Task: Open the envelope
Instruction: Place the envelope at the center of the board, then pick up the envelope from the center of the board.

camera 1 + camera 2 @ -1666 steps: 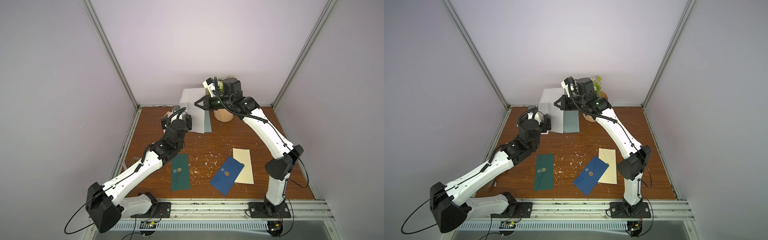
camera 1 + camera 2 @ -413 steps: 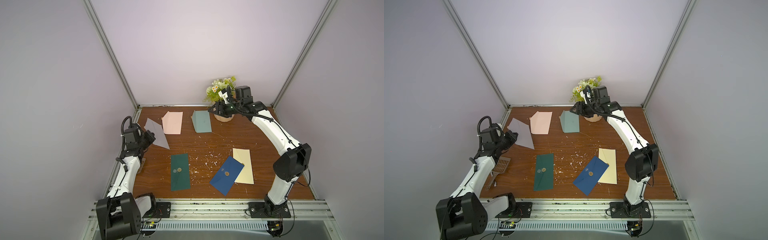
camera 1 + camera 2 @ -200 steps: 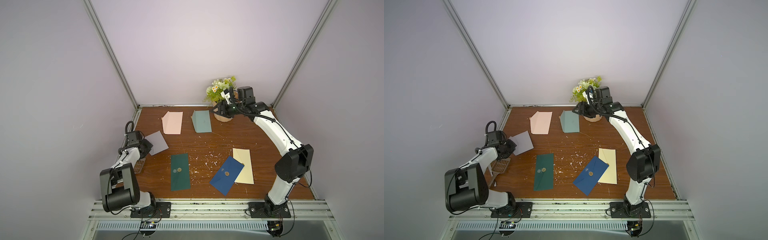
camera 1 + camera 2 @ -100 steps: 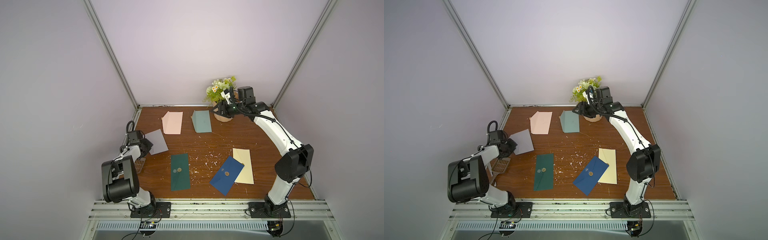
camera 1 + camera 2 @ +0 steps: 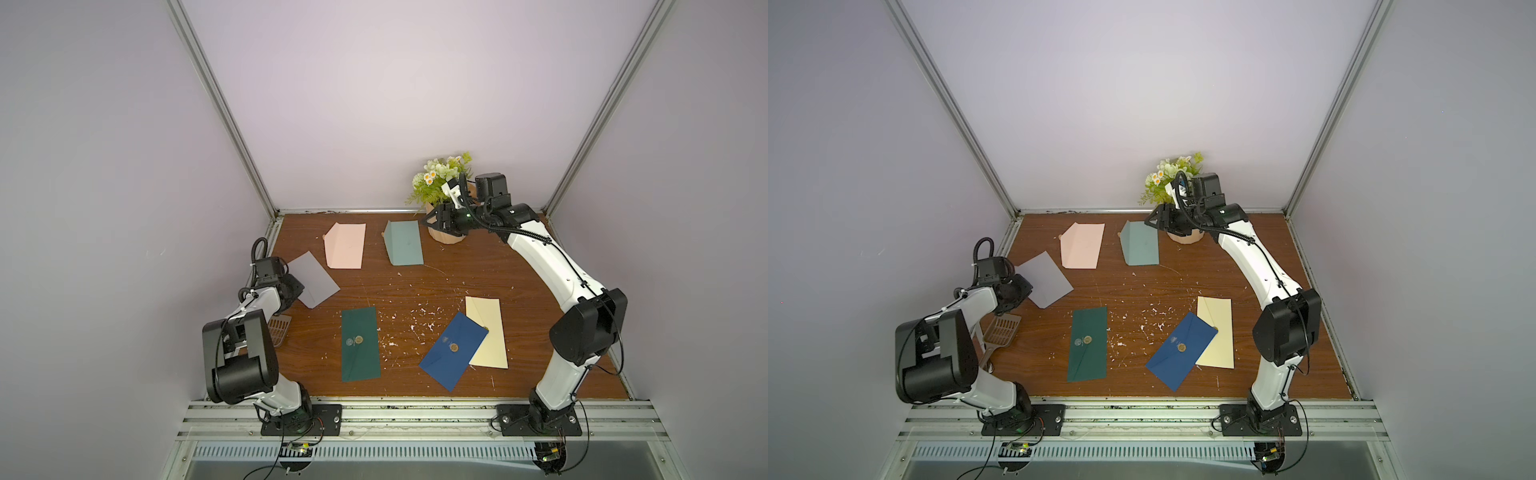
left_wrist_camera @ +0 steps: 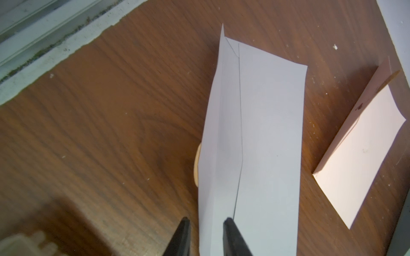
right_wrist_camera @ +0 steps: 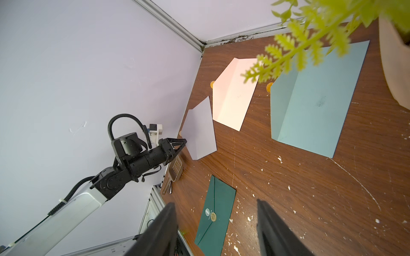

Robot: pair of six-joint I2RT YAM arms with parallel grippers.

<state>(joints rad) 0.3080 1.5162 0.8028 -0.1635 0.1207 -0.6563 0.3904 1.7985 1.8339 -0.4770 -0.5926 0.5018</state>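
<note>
The grey envelope (image 5: 313, 279) lies flat near the left rim of the bench (image 5: 457, 282), skewed to the bench edges, with a small tan disc (image 6: 197, 168) peeking out along one long side. The left claw (image 6: 206, 219) sits low at the corner of that envelope nearest the left wall; its two black fingers (image 6: 230, 235) stand slightly apart on either side of the paper's edge, with a gap showing beside one of them, so the jaws are parted and not pinching it. Just beyond the grey envelope lies a pink envelope (image 5: 345, 245), then a pale teal envelope (image 5: 404, 243), both near the back wall. The right claw (image 5: 426, 220) hovers beside the flower pot (image 5: 446, 237) at the back, above the teal one's far corner, jaws wide apart with nothing between them. Nearer the front lie a dark green envelope (image 5: 360, 344) with a round seal, and a blue envelope (image 5: 452, 351) overlapping a cream envelope (image 5: 490, 332). A brown slotted scoop (image 5: 1001, 330) lies by the left arm.
</note>
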